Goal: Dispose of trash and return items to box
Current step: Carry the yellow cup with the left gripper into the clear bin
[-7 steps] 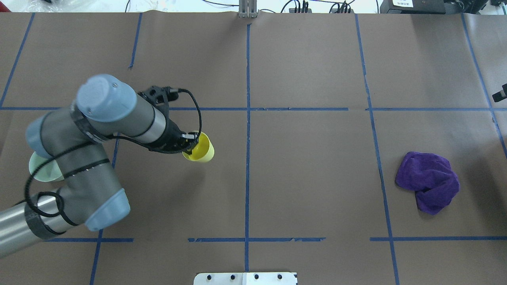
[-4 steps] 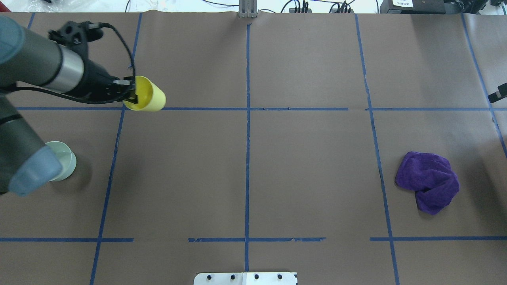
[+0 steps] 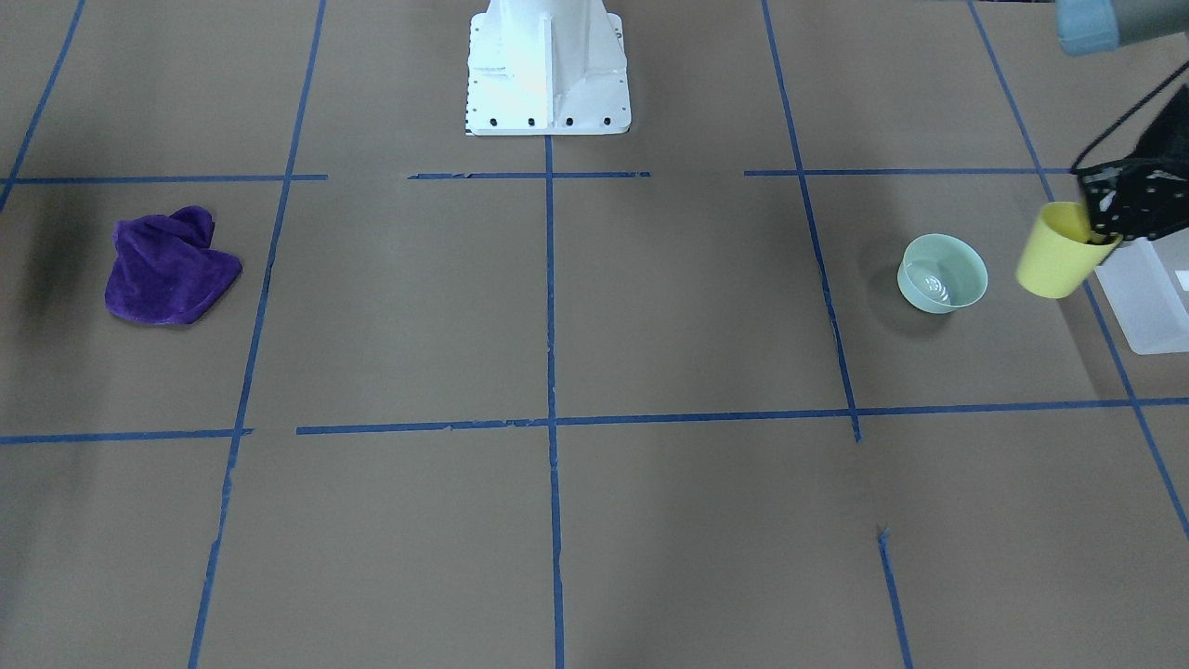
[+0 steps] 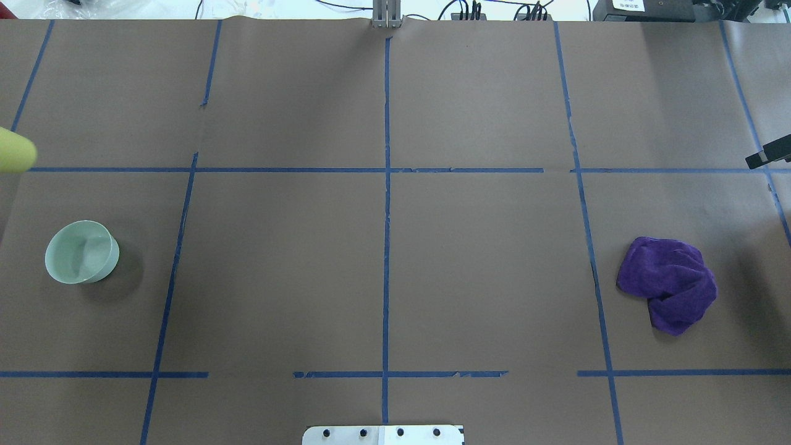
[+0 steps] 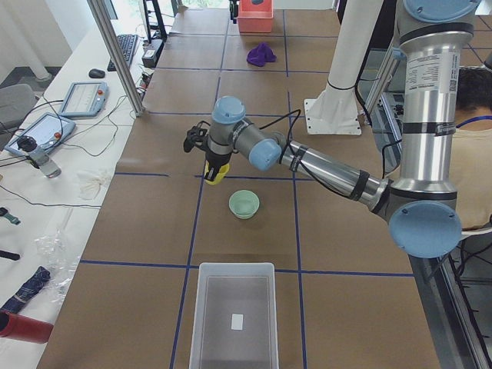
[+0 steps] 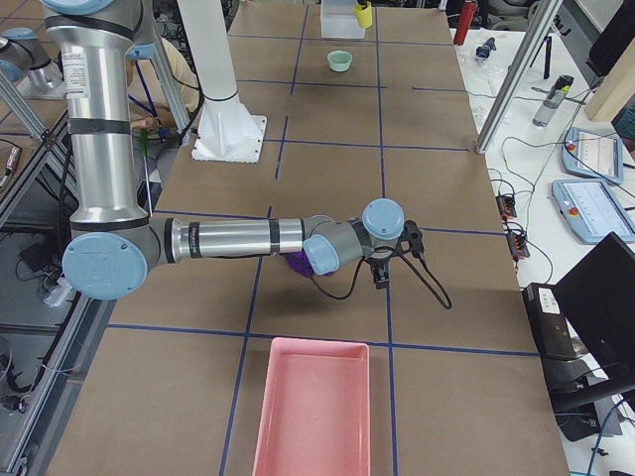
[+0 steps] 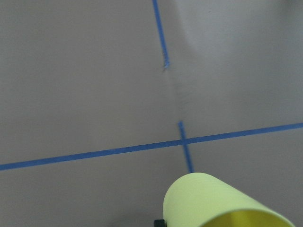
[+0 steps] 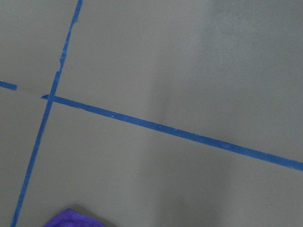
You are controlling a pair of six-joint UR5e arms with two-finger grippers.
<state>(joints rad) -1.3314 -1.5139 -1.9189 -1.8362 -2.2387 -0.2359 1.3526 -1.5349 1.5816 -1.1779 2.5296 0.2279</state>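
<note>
My left gripper (image 3: 1092, 236) is shut on the rim of the small yellow cup (image 3: 1057, 264) and holds it tilted in the air. The cup hangs just beside the near end of the frosted white box (image 3: 1148, 307), past the pale green bowl (image 3: 943, 272). In the overhead view only the cup's tip (image 4: 15, 158) shows at the left edge. The left side view shows the cup (image 5: 217, 174) beyond the bowl (image 5: 244, 204) and the box (image 5: 234, 315). My right gripper (image 6: 382, 274) hovers near the purple cloth (image 4: 667, 284); I cannot tell whether it is open or shut.
The green bowl (image 4: 81, 251) stands at the table's left. A pink tray (image 6: 313, 407) lies at the right end of the table. The robot's white base (image 3: 546, 65) is at the middle rear edge. Blue tape lines cross the brown table cover.
My left arm has swung left and away with the yellow cup, leaving the overhead view except for the cup's tip. The green bowl is now uncovered. The cloth has not moved.
</note>
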